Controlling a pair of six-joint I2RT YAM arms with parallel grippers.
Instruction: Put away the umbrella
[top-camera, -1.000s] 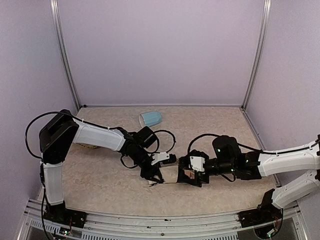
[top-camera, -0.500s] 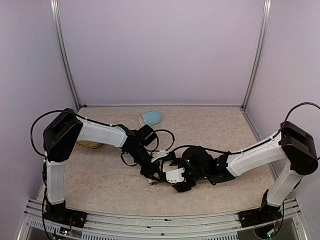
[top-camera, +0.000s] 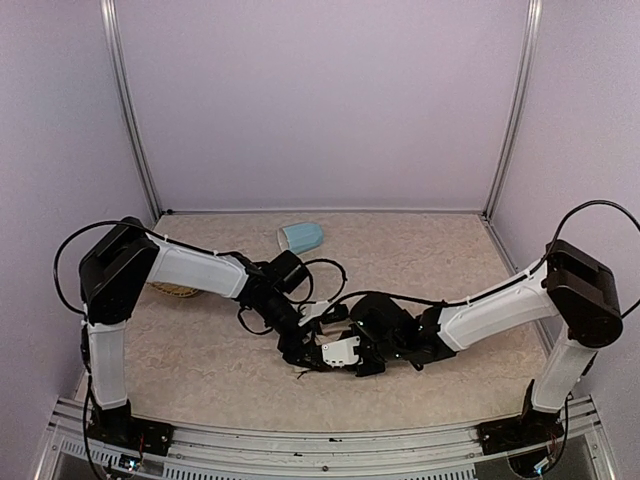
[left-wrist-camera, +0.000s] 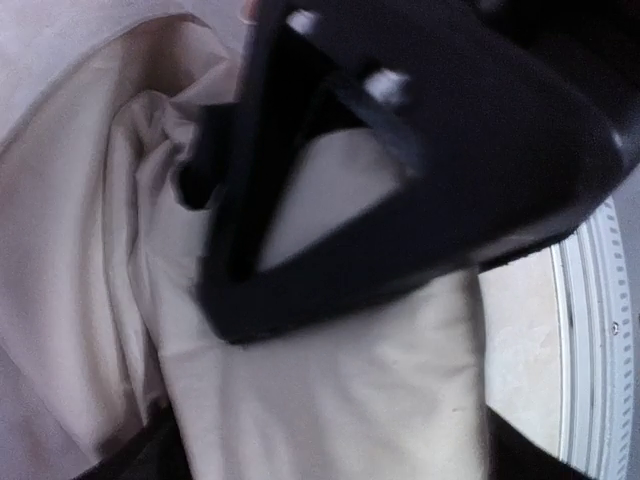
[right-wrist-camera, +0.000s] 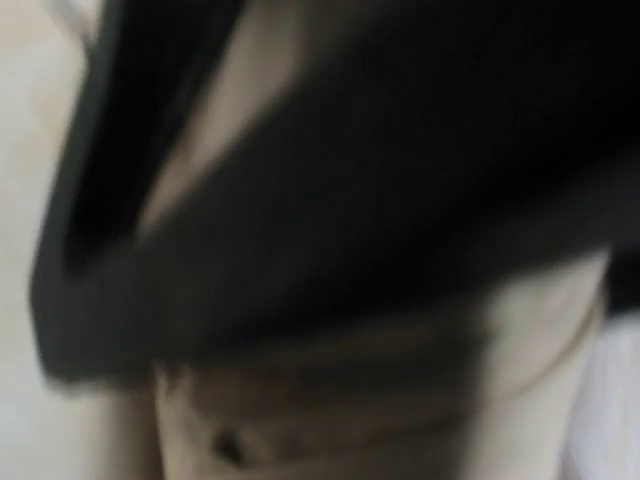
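Note:
The umbrella (left-wrist-camera: 330, 400) shows as folded cream-beige fabric filling the left wrist view; from above only a few thin black ribs (top-camera: 308, 372) stick out under the two hands. My left gripper (top-camera: 298, 348) is low over it, and its dark fingers stand apart at the bottom corners of its wrist view with fabric between them. My right gripper (top-camera: 338, 352) presses in from the right, right against the left one. A black triangular finger (left-wrist-camera: 420, 170) crosses the fabric. The right wrist view is a dark blur over tan fabric (right-wrist-camera: 350, 420), so its jaws do not show.
A light-blue mug (top-camera: 300, 237) lies on its side at the back of the table. A woven straw tray (top-camera: 172, 290) peeks out behind the left arm. Purple walls and metal posts enclose the table, and a metal rail runs along the near edge.
The right arm has swung in and its gripper has slid left over the umbrella up to the left gripper. The left gripper's fingers have spread apart; it has shifted slightly.

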